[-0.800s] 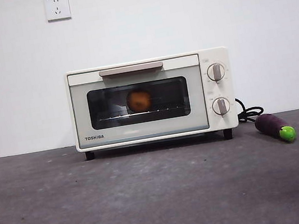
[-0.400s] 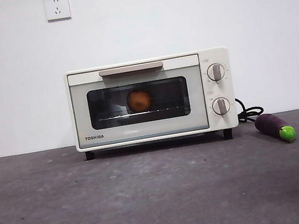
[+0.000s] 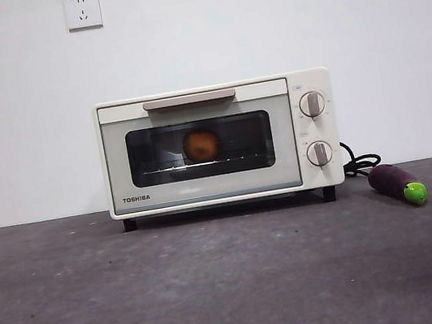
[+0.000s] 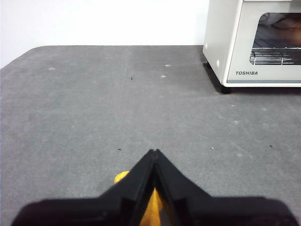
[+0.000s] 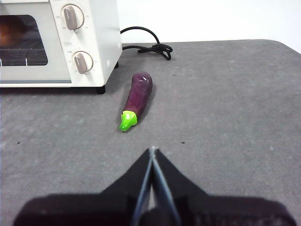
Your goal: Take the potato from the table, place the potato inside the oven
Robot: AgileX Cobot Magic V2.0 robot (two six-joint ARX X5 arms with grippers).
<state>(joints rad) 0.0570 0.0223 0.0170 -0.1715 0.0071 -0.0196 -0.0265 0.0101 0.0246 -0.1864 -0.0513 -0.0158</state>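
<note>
The rounded orange-brown potato [image 3: 201,144] sat on the wire rack inside the small cream-white Toshiba toaster oven [image 3: 219,144], at the centre of the front frame, seen through the dark glass of a door [image 3: 200,149] that stood fully shut beneath its beige bar handle [image 3: 189,100]. On that evidence the placement appeared complete, with the door closed to finish the job. The oven stood on the flat dark grey, mottled table [image 3: 219,285], set back against the white wall. A purple eggplant with a green tip [image 3: 397,183] lay on the table just beside the oven's right end, in the right middle of the front frame, near the black power cord [image 3: 360,164]; it was not part of the task and looked untouched. The left end effector [image 4: 154,151] hung over the table, a yellow object showing just behind its jaws, at the lower centre of its wrist view, well apart from the oven at upper right, its two black jaws pressed together on nothing. The right end effector [image 5: 152,149] was likewise closed and empty, near the eggplant but clear of it. Neither arm showed in the front frame, consistent with both having been parked.
</note>
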